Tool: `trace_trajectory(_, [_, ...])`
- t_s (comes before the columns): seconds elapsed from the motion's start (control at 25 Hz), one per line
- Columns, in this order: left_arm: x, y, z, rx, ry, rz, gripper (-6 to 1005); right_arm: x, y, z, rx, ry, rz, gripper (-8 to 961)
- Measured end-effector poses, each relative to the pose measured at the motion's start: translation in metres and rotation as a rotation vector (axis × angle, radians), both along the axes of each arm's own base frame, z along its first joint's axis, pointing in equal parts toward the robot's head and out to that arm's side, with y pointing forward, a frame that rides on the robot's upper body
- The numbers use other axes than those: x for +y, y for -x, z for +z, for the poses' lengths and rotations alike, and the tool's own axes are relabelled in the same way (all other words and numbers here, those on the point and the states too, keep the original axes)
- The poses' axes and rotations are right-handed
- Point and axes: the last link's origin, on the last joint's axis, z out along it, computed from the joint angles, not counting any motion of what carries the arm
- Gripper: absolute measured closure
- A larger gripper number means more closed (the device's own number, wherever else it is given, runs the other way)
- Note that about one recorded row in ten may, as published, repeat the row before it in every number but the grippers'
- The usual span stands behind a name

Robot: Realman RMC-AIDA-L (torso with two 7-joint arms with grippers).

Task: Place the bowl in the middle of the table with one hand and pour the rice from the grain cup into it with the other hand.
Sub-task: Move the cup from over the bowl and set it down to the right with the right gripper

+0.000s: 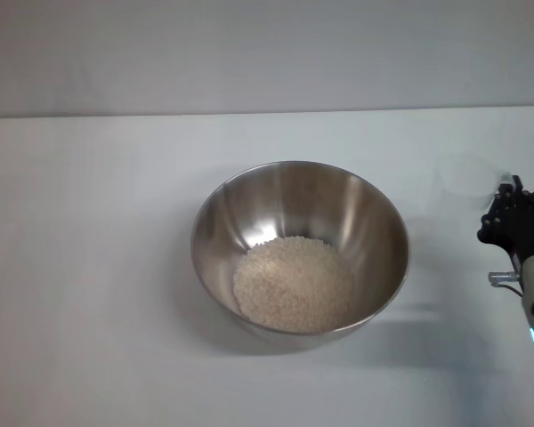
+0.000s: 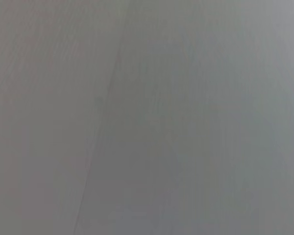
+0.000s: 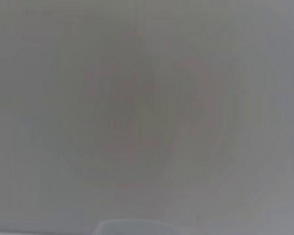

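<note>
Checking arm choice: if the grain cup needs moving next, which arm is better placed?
Right, probably. The right gripper is holding the grain cup by its rim, right of the bowl already holding rice. The left arm is out of the head view.

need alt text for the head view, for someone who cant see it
A large stainless-steel bowl sits near the middle of a white table, holding a mound of pale rice. To its right a clear grain cup is held off the table and looks empty, with the right gripper closed on its rim at the picture's edge. The left arm is out of view.
</note>
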Motion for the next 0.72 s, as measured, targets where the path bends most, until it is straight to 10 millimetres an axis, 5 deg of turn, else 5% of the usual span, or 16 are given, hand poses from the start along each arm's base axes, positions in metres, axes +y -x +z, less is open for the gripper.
trace_trajectory(0.72, [0.002,-0.001,0.000,0.002,0.002,-0.004,827,0.012,-0.003,-0.008,-0.001,0.075,-0.011,937])
